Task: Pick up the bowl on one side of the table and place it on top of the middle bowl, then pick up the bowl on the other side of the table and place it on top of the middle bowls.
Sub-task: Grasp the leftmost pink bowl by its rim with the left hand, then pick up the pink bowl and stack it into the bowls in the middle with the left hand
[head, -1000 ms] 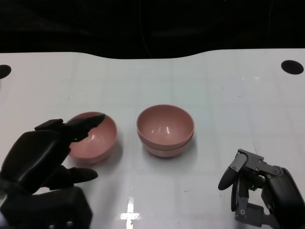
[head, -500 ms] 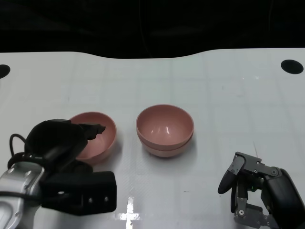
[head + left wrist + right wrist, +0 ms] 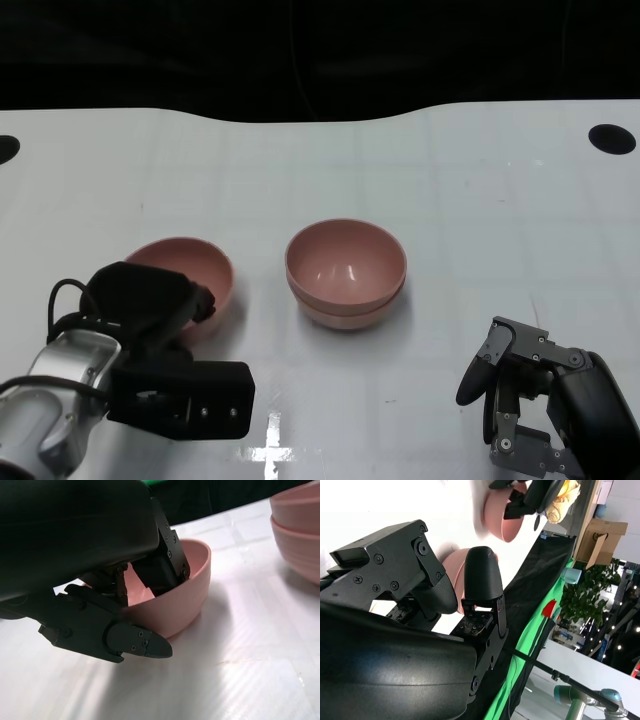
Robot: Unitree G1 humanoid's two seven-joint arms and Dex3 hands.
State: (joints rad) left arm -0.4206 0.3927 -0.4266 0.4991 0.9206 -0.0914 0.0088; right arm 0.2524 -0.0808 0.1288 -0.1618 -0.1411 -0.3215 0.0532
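Here the white worktop carries two stacked pink bowls at its middle, while nearer its left edge the left hand closes around a single pink bowl's rim, and the right hand rests shut near the front right corner.

White table; cardboard box beside a plant.

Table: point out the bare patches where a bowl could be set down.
Bare: table beyond the stacked bowls, and between them and the right hand. Crowded: near left, where the left hand closes around the rim of the single bowl.
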